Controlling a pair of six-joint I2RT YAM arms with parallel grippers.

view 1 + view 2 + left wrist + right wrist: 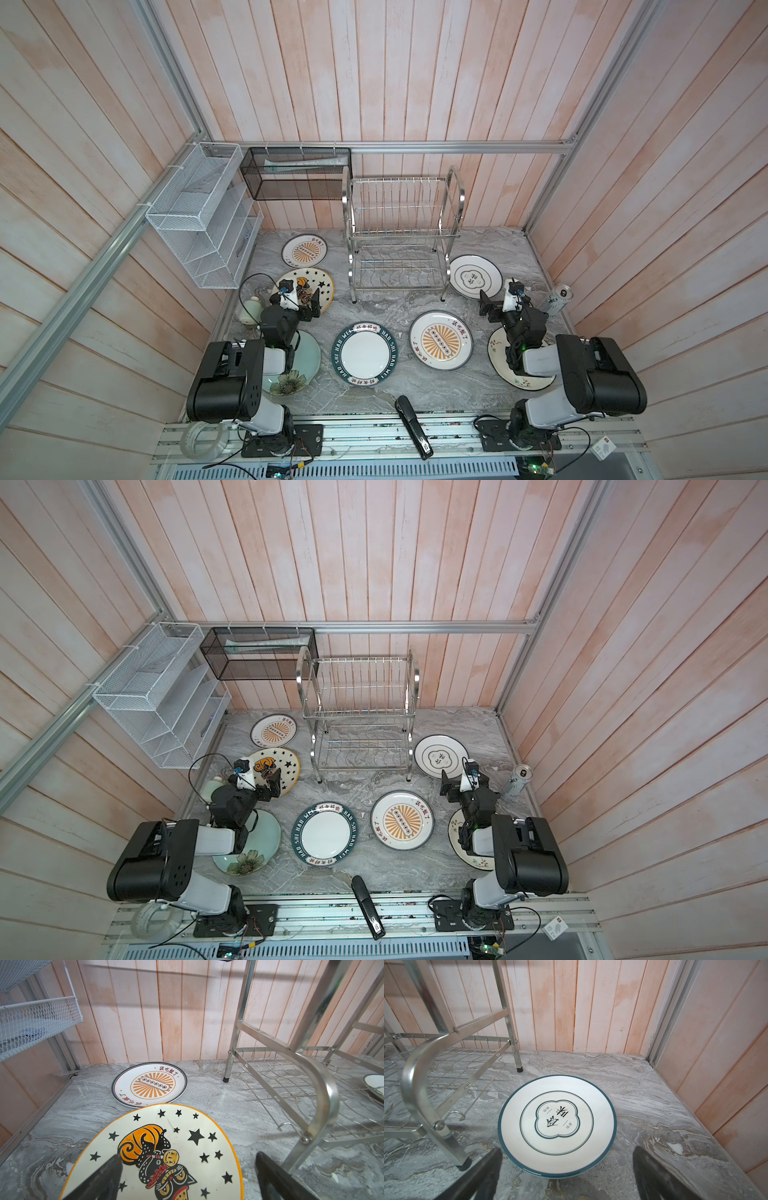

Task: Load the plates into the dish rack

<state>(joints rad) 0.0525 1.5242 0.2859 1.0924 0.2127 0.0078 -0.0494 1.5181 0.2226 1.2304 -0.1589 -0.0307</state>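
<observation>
In both top views you see the dish rack (401, 235) standing at the back of the grey marble counter (374, 399), against the plank wall (415, 83). Seven plates lie flat around it. A small sunburst plate (304, 250) lies left of the rack, with the star plate (324, 282) in front of that. A white quatrefoil plate (476, 276) sits just beside the rack's right legs. Across the front lie the pale green flower plate (309, 359), the teal lettered-rim plate (364, 353), a larger sunburst plate (440, 340) and a cream blossom plate (519, 380). Your arms partly cover the first and last of these. Your left gripper (311, 306) hangs over the star plate's near edge. Your right gripper (487, 305) hangs between the quatrefoil plate and the blossom plate.

In the left wrist view your jaws stand spread wide and hold nothing. One finger (108, 1176) is over the star plate (176, 1142), the other over bare counter by the rack's front leg. The small sunburst plate (149, 1084) lies just beyond.

In the right wrist view your jaws are again wide apart and empty. The quatrefoil plate (556, 1122) lies flat ahead of them, near the rack's (415, 1076) front leg
</observation>
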